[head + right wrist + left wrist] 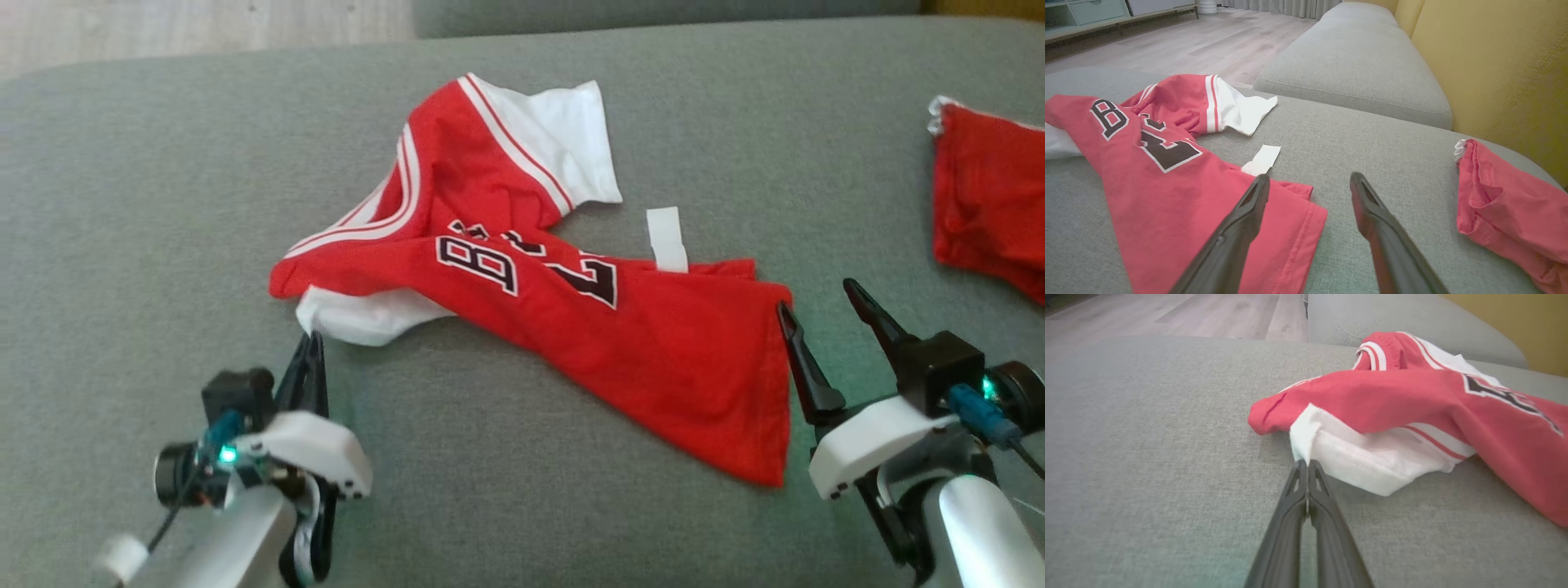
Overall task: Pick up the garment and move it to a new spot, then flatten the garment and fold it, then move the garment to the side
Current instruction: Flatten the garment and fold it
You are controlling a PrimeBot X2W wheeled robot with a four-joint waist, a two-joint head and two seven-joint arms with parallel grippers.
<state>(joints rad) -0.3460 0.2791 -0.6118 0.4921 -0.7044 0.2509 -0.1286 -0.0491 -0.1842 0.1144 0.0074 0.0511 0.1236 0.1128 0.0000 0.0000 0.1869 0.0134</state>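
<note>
Wrist close-up — pinched left gripper (1306, 462) against garment (1392, 392)

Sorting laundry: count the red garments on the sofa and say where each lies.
2. The red jersey lies crumpled at the middle of the cushion; a second red garment sits at its right edge, partly cut off by the frame, so more may lie beyond.

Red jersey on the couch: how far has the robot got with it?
Nothing looks done: the jersey lies crumpled, unfolded, on the couch. In hand: the left tool is shut at its white sleeve, grip unclear; the right tool is open by the hem. Left: lifting, moving, flattening, folding, setting aside.
</note>
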